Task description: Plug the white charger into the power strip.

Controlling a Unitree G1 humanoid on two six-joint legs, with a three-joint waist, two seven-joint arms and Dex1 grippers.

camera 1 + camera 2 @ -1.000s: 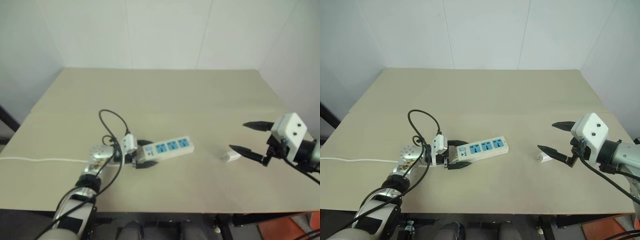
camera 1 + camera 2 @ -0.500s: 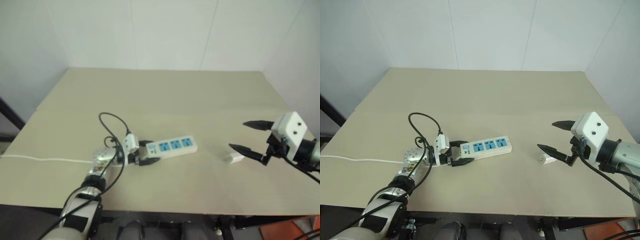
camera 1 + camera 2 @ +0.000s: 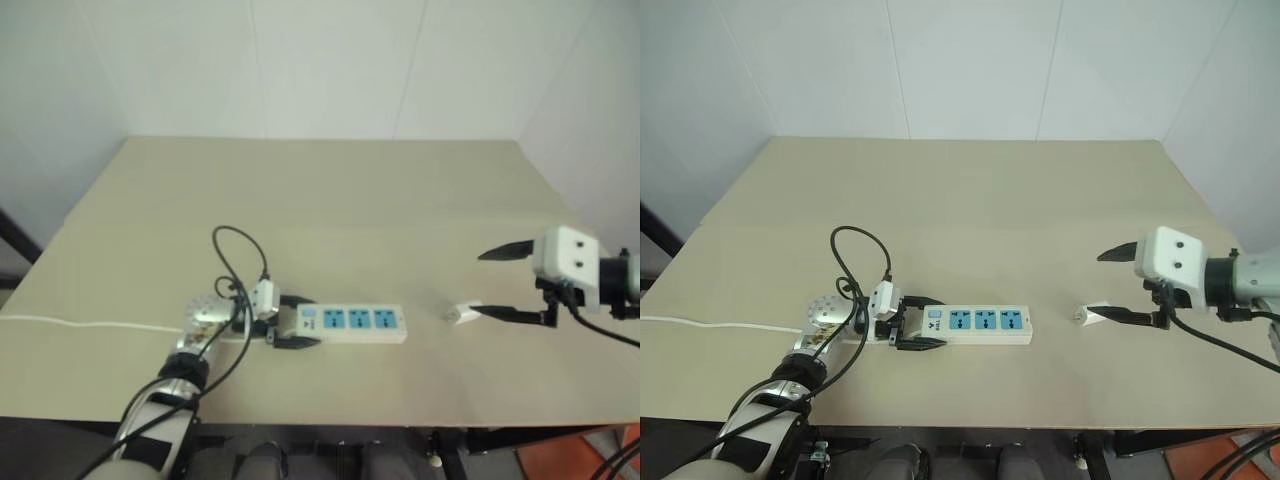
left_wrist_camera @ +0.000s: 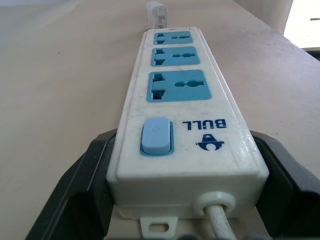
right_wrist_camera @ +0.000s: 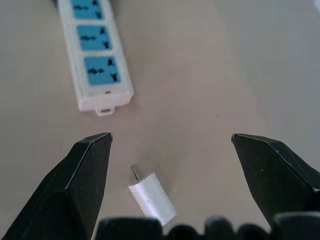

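From my seat I see the long white plastic power strip (image 3: pixel 352 324) with three blue socket faces lying flat on the beige wooden table (image 3: pixel 330 200). My left gripper (image 3: pixel 292 320) has its two black fingers either side of the strip's cable end, one on each long edge; I cannot tell how firmly they press. A thin white cable (image 3: pixel 80 324) trails off behind that gripper. My right gripper (image 3: pixel 490 284) hangs with its fingers spread wide, and the small white rounded charger (image 3: pixel 461 314) lies on the table beside its lower fingertip, between that gripper and the strip's free end.
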